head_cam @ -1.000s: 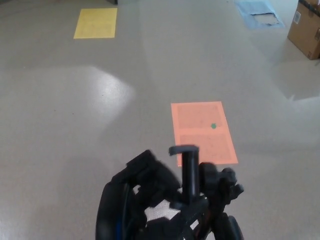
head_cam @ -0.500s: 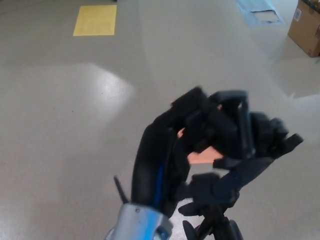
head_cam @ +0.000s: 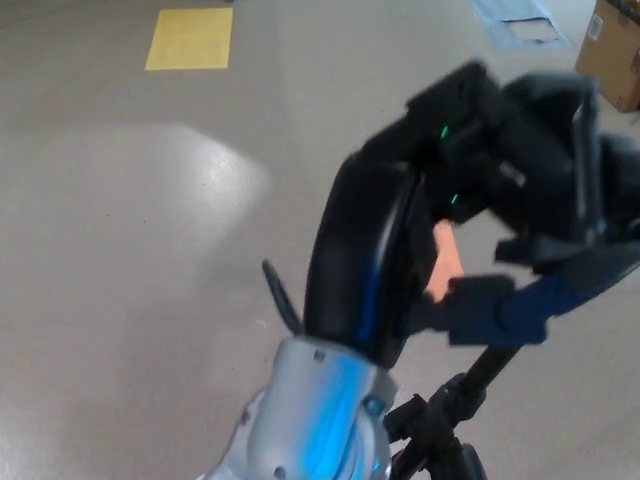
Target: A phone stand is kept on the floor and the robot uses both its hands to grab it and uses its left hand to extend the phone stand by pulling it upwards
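One left hand (head_cam: 490, 150) clamped on phone stand (head_cam: 585, 170) top | right hand unseen | no legible writing

Grey floor (head_cam: 120, 260), yellow sheet (head_cam: 189, 38), cardboard box (head_cam: 612, 50)

Yellow sheet (head_cam: 190, 38), blue sheet (head_cam: 516, 22), cardboard box (head_cam: 612, 52) on floor (head_cam: 130, 230).
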Controlling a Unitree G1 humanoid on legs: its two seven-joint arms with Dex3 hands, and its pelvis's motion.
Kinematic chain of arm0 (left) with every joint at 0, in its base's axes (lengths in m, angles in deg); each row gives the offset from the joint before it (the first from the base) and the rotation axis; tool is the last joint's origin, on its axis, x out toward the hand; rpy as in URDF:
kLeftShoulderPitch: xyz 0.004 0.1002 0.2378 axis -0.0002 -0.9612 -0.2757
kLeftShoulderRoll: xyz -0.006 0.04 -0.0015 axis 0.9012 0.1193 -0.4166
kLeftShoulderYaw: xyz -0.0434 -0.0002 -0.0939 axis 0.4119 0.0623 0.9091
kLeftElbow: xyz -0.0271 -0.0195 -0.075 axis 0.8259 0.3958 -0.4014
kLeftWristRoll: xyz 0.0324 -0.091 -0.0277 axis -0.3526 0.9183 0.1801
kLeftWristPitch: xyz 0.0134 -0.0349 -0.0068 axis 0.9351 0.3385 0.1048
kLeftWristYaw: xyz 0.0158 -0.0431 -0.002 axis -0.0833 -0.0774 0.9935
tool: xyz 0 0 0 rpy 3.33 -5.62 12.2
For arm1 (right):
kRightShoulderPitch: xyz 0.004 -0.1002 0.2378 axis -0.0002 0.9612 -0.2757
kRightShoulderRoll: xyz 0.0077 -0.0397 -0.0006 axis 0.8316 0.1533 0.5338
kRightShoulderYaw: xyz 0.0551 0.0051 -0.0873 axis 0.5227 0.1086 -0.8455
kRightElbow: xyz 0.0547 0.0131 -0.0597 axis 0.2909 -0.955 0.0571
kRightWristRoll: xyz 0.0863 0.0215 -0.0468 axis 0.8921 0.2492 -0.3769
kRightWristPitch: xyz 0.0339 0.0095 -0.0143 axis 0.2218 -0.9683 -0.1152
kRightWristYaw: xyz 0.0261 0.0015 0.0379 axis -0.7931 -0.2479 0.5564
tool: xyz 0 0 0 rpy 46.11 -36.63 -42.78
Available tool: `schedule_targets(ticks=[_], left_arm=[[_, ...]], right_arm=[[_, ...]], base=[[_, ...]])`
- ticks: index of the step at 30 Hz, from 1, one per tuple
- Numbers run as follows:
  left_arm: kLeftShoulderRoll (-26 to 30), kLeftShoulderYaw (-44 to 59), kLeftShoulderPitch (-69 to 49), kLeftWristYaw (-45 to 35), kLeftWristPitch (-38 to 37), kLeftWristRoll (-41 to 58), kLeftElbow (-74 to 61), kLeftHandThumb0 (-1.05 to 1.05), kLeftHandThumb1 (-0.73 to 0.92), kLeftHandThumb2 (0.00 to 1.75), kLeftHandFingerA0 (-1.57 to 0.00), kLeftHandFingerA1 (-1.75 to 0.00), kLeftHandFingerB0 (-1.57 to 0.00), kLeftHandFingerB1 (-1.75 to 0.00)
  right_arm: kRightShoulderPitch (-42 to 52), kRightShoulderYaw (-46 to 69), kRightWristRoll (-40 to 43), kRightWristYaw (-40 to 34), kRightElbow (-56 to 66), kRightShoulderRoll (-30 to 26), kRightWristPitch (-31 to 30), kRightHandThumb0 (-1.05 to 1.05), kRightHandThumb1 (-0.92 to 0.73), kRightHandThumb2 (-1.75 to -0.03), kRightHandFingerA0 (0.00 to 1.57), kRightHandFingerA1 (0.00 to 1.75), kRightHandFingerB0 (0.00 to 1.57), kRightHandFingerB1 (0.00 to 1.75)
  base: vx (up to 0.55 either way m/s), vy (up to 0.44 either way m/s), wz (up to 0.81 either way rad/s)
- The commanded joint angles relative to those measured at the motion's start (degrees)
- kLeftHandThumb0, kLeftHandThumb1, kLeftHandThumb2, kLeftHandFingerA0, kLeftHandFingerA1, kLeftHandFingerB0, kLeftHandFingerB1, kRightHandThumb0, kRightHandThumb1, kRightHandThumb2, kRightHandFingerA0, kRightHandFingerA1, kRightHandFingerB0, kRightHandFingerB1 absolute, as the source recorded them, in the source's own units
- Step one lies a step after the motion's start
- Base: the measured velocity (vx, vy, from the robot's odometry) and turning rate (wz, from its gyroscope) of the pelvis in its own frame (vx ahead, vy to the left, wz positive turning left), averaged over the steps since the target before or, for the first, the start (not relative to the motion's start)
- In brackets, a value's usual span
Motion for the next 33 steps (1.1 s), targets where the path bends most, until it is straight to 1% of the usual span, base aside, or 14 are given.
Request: schedule_targets(ticks=[1,5,8,10,12,14,19,20,23,25,27,28,31,33], left_arm=[[-15.8,5.2,16.1,1.1,5.5,2.8,-8.5,-0.13,0.59,0.67,-0.76,-1.75,-0.62,-1.75],[-15.8,9.0,20.5,0.1,5.7,3.2,-7.5,-0.12,0.59,0.69,-0.79,-1.75,-0.65,-1.75],[-16.3,9.8,20.3,0.1,5.5,4.3,-7.4,-0.1,0.58,0.72,-0.78,-1.75,-0.65,-1.75],[-16.7,9.7,19.1,0.6,5.4,4.7,-7.4,-0.07,0.57,0.74,-0.81,-1.75,-0.67,-1.75],[-15.4,9.0,16.8,0.8,5.3,4.4,-7.4,-0.05,0.56,0.73,-0.82,-1.75,-0.67,-1.75],[-13.2,7.8,14.4,0.9,5.5,3.0,-7.1,-0.11,0.55,0.66,-0.82,-1.75,-0.68,-1.75],[-12.9,7.2,12.7,1.5,6.7,2.9,-7.2,-0.11,0.55,0.66,-0.82,-1.75,-0.68,-1.75],[-11.4,5.6,9.3,1.8,6.4,2.4,-6.3,-0.05,0.46,0.81,-0.88,-1.75,-0.69,-1.75],[-7.4,1.3,-3.2,2.1,4.4,3.5,-3.5,-0.08,0.49,0.76,-0.89,-1.75,-0.69,-1.75],[-6.3,0.6,-4.8,2.0,3.5,3.1,-3.1,-0.08,0.49,0.76,-0.89,-1.75,-0.69,-1.75],[-1.3,-0.2,-13.0,0.8,-2.3,2.6,0.9,-0.09,0.53,0.72,-0.89,-1.75,-0.7,-1.75],[-0.5,0.6,-17.2,0.1,-4.4,4.0,3.1,-0.08,0.54,0.71,-0.85,-1.75,-0.72,-1.75],[0.2,0.6,-19.2,0.0,-6.3,4.7,4.2,-0.08,0.54,0.71,-0.85,-1.75,-0.72,-1.75],[3.7,1.0,-24.9,-1.3,-8.5,5.1,6.3,-0.07,0.53,0.75,-0.84,-1.75,-0.67,-1.75]], right_arm=[[0.6,-0.9,-2.7,-1.6,-2.1,0.4,-4.4,-0.24,-0.86,-0.78,1.16,1.75,0.96,1.75],[0.0,-0.9,-2.8,-2.9,-3.6,0.6,-2.8,-0.23,-0.85,-0.78,1.17,1.75,0.98,1.75],[-0.2,-0.9,-2.6,-3.4,-4.6,0.6,-1.3,-0.2,-0.84,-0.78,1.18,1.75,0.99,1.75],[-0.1,-0.5,-1.5,-2.7,-5.3,0.8,0.0,-0.2,-0.84,-0.79,1.2,1.75,1.0,1.75],[-0.1,-0.4,-1.1,-2.0,-5.1,1.0,-1.2,-0.21,-0.84,-0.79,1.22,1.75,0.99,1.75],[0.0,-0.3,-1.0,-2.0,-4.9,1.1,-1.6,-0.23,-0.84,-0.8,1.21,1.75,0.99,1.75],[-0.1,-0.2,-1.0,-2.1,-5.1,1.2,-1.2,-0.23,-0.84,-0.8,1.21,1.75,0.99,1.75],[0.0,-0.2,-0.9,-2.0,-5.4,1.1,-0.4,-0.21,-0.85,-0.8,1.22,1.75,0.99,1.75],[0.2,-0.2,-0.9,-1.9,-5.9,0.9,0.5,-0.23,-0.83,-0.79,1.22,1.75,0.99,1.75],[0.2,0.0,-0.7,-1.8,-5.9,1.1,0.5,-0.23,-0.83,-0.79,1.22,1.75,0.99,1.75],[0.5,0.2,-0.7,-2.0,-5.6,1.0,0.5,-0.21,-0.84,-0.79,1.21,1.75,0.99,1.75],[0.7,0.2,-0.7,-2.0,-5.4,1.1,-0.3,-0.2,-0.84,-0.79,1.2,1.75,0.99,1.75],[0.9,0.2,-0.7,-2.0,-5.4,1.1,-0.6,-0.2,-0.84,-0.79,1.2,1.75,0.99,1.75],[0.8,0.3,-1.3,-2.9,-5.6,0.5,0.0,-0.18,-0.85,-0.78,1.2,1.75,0.98,1.75]], base=[[0.0,0.0,0.0],[0.0,0.0,0.0],[0.0,0.0,0.0],[0.0,0.0,0.0],[0.0,0.0,0.0],[0.0,0.0,0.0],[0.0,0.0,0.0],[0.0,0.0,0.0],[0.0,0.0,0.0],[0.0,0.0,0.0],[0.0,0.0,0.0],[0.0,0.0,0.0],[0.0,0.0,0.0],[0.0,0.0,0.0]])
